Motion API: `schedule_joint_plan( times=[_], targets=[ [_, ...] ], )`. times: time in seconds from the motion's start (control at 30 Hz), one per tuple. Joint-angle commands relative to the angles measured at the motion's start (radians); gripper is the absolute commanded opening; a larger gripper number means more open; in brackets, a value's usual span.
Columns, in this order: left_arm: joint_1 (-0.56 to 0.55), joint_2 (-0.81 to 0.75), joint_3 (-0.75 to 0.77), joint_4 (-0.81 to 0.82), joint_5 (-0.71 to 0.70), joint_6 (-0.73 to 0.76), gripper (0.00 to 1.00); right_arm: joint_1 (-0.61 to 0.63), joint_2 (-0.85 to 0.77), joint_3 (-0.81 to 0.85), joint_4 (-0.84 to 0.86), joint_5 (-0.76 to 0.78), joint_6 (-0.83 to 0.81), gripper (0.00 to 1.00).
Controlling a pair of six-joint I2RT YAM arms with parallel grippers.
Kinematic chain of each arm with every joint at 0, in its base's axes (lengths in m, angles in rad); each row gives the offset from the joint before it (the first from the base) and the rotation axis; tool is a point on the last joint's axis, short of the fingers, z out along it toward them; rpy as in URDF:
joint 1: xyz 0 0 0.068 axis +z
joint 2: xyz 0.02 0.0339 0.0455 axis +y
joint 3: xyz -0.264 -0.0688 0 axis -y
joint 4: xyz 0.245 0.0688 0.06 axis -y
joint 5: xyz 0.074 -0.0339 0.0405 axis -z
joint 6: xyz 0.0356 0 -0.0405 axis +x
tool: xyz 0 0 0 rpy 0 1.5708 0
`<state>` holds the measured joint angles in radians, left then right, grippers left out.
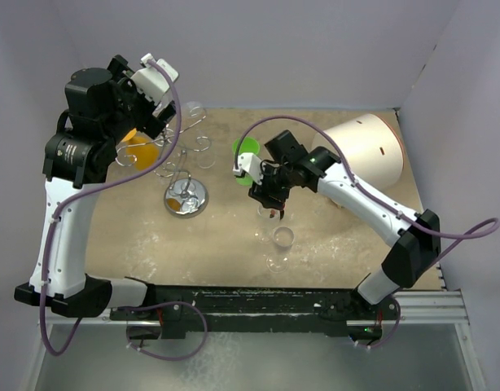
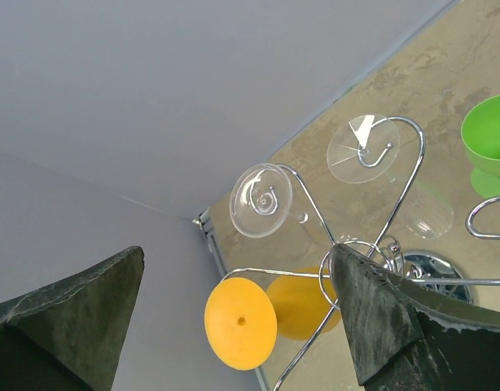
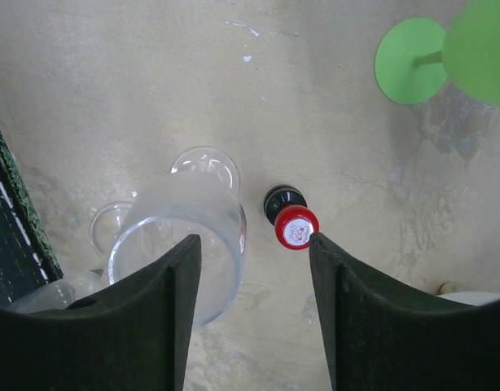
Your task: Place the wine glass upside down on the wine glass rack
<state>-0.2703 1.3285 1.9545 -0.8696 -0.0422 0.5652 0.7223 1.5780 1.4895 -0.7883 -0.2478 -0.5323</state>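
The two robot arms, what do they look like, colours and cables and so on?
The left arm and right arm share one build: smooth white links, chunky black joints and black bases. A thin purple cable loops along each. The jaws are dark flat pads with a rough, worn surface.

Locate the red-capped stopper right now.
In the right wrist view, the red-capped stopper sits on the table mid-frame, just right of the clear wine glass, in front of the right gripper and its gap.
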Motion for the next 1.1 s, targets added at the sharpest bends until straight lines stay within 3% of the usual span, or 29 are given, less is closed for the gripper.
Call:
schedule_joint_plan(
  times=[0.0,0.27,0.73,1.07],
  targets=[
    [0.006,-0.005,0.016,0.044,-0.012,0.003,0.99,0.013,0.006,-0.004,-0.001,0.023,-0.020,0.56],
    [0.005,-0.004,0.014,0.044,-0.011,0.009,0.99,0.026,0.008,-0.011,0.015,0.028,-0.026,0.41],
    [0.005,0.000,0.002,0.039,0.006,-0.003,0.99,0.029,0.023,-0.026,0.052,0.029,-0.044,0.29],
    [0.006,0.004,-0.007,0.048,-0.010,-0.016,0.99,0.030,0.007,0.078,0.030,-0.138,-0.052,0.02]
  ],
)
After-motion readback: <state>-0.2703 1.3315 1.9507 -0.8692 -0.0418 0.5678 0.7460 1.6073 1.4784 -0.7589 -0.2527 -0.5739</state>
